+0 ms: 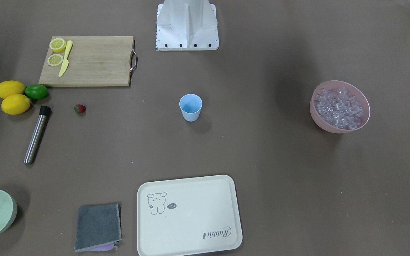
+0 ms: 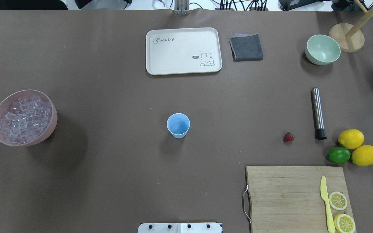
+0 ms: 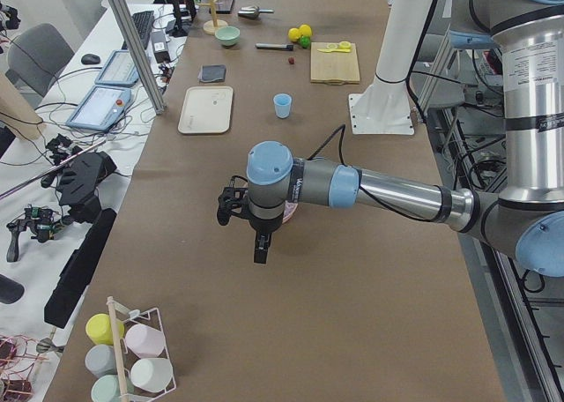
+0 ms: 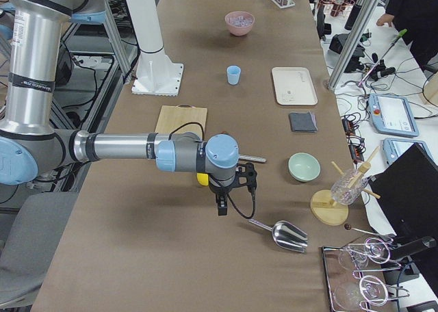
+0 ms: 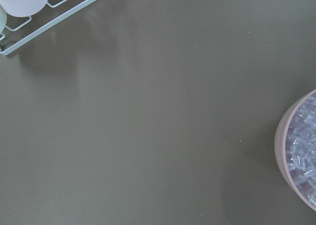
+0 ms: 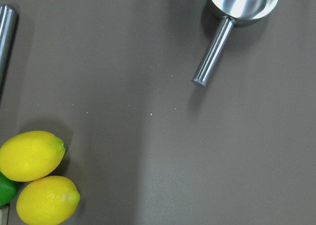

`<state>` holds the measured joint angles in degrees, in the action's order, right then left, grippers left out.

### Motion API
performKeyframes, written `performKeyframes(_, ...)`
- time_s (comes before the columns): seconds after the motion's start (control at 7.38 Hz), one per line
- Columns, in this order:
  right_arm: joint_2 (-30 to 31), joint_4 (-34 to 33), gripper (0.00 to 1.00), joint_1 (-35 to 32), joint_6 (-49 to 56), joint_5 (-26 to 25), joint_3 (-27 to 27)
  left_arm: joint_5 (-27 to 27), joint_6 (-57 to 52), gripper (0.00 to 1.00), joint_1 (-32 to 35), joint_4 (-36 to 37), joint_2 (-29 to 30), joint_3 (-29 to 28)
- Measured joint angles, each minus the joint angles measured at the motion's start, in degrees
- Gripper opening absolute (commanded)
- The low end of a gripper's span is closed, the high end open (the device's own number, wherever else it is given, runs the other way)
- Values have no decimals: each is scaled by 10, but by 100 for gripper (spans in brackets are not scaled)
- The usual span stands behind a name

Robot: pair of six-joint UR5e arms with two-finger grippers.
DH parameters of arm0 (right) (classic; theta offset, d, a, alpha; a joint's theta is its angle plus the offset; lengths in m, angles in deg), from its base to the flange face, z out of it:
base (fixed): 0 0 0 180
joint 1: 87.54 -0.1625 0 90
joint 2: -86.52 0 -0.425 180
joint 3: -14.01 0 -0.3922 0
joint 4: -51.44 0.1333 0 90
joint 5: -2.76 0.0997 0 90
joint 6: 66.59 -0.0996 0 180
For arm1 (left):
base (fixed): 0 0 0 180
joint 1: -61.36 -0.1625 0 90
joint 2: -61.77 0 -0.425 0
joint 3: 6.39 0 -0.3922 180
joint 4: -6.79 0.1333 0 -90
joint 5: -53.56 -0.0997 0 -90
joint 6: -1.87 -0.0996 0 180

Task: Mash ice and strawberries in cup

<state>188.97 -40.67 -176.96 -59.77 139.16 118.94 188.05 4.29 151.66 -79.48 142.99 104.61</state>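
1. Two ingredients lie outside the small light-blue plastic cup (image 1: 190, 107), which stands upright and looks empty at mid-table. I judge the task is at its very start, with loading not yet begun.
2. Ice, a heap of small clear glassy cubes (image 1: 339, 107), fills the wide pink bowl (image 1: 320, 124) toward the robot's left end. The small red strawberry with a green cap (image 1: 80, 108) lies on the bare table well apart from the cup, near the steel cylinder with a black tip (image 1: 37, 135).
3. Hovering just beside the pink bowl is the left gripper (image 3: 261, 256); the right gripper (image 4: 220, 206) hangs near the shiny steel scoop (image 6: 232, 18) and the yellow lemons (image 6: 32, 155).
4. Next probably comes a descent onto the strawberry or the scoop, then a carry to the cup; mashing waits until both are inside.
5. Neither pincer shows in the top or wrist views, so I cannot tell whether either is spread or pressed together. Frame edges cut off the scoop's bowl and much of the pink bowl in the wrist views.
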Motion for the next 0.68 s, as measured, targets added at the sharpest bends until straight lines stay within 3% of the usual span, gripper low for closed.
performKeyframes(0.68, 6, 1, 100, 0, 1, 1, 7, 3, 215, 98, -59, -87, 4, 4)
